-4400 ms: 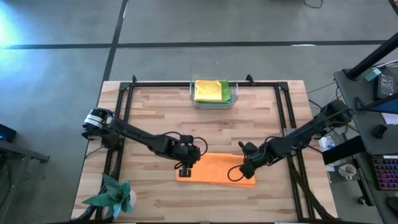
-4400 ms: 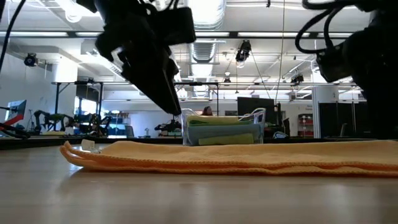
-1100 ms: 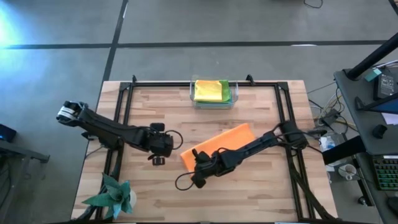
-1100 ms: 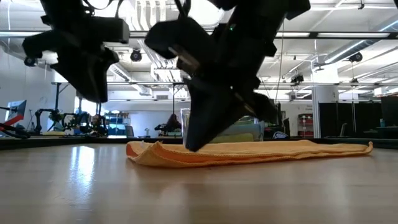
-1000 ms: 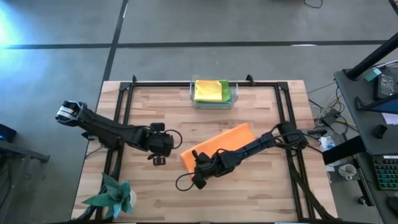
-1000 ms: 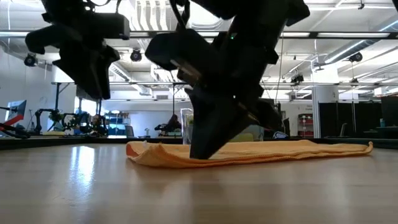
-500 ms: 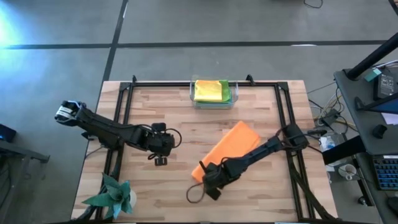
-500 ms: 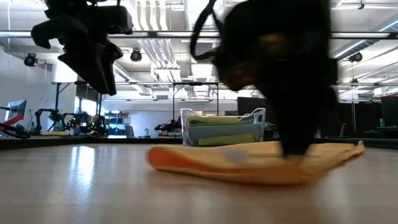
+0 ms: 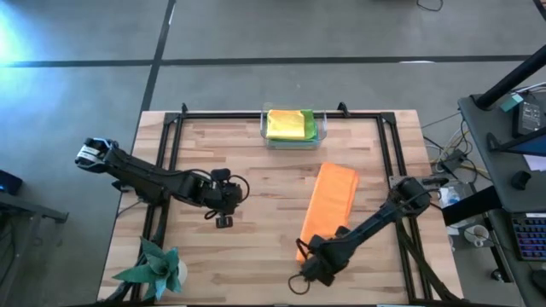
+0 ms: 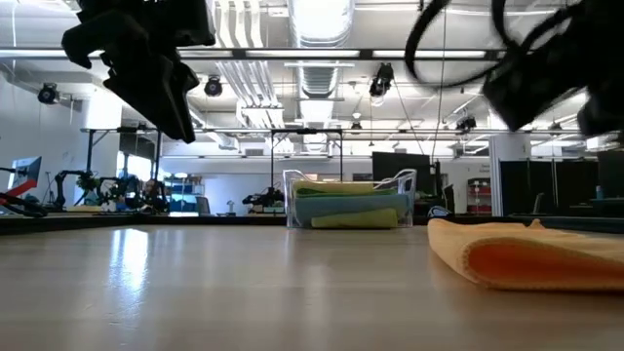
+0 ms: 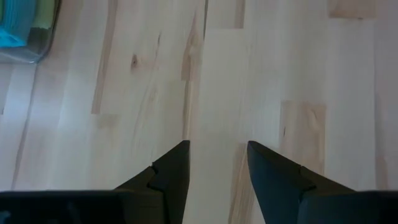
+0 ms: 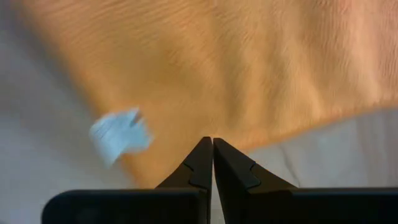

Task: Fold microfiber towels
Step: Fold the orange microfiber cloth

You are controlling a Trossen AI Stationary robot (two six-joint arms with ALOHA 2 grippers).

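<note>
We judged the folded orange microfiber towel [image 9: 329, 205] might unfold if dragged: our right gripper [image 9: 312, 268], fingers closed together, was at its near end; our left gripper [image 9: 223, 220] hung open, empty, well left of it.

A light wooden table [image 9: 230, 153] carries a folded orange towel [image 9: 328, 209] right of centre, a clear bin [image 9: 291, 139] at the far edge, and a teal ornament [image 9: 156, 266] at the near-left corner.

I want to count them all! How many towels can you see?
4 that I can tell: the orange towel lies folded on the table; the yellow towel, green towel and blue towel are stacked in the clear bin. More may be hidden.
</note>
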